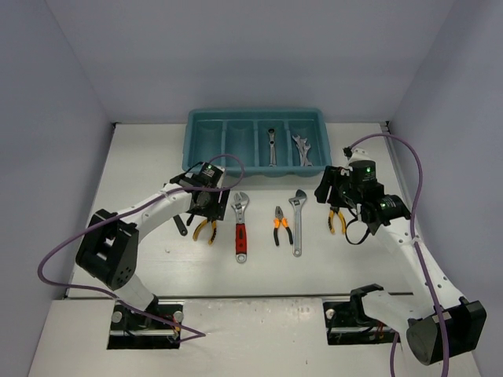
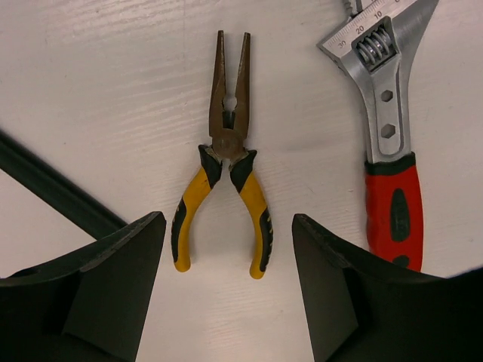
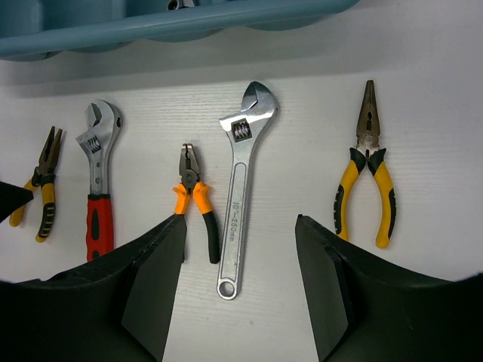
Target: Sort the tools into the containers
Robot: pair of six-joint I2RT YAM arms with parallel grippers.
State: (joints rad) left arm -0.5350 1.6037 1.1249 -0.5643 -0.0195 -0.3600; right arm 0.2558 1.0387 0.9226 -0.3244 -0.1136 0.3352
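The teal tray (image 1: 259, 169) stands at the back; a silver spanner (image 1: 271, 145) lies in one of its containers and more spanners (image 1: 302, 149) in the rightmost. Other tools lie in a row on the table. My left gripper (image 2: 229, 226) hovers open over yellow-handled pliers (image 2: 226, 173), its fingers either side of the handle ends. A red-handled adjustable wrench (image 2: 389, 151) lies just to the right. My right gripper (image 3: 240, 226) is open and holds nothing, above a silver adjustable wrench (image 3: 240, 188). Orange-handled pliers (image 3: 195, 200) lie to its left and a second pair of yellow pliers (image 3: 364, 188) to its right.
A black tool (image 1: 181, 228) lies left of the left gripper and shows as a dark bar (image 2: 53, 192) in the left wrist view. Grey walls close in the table on three sides. Purple cables loop from both arms.
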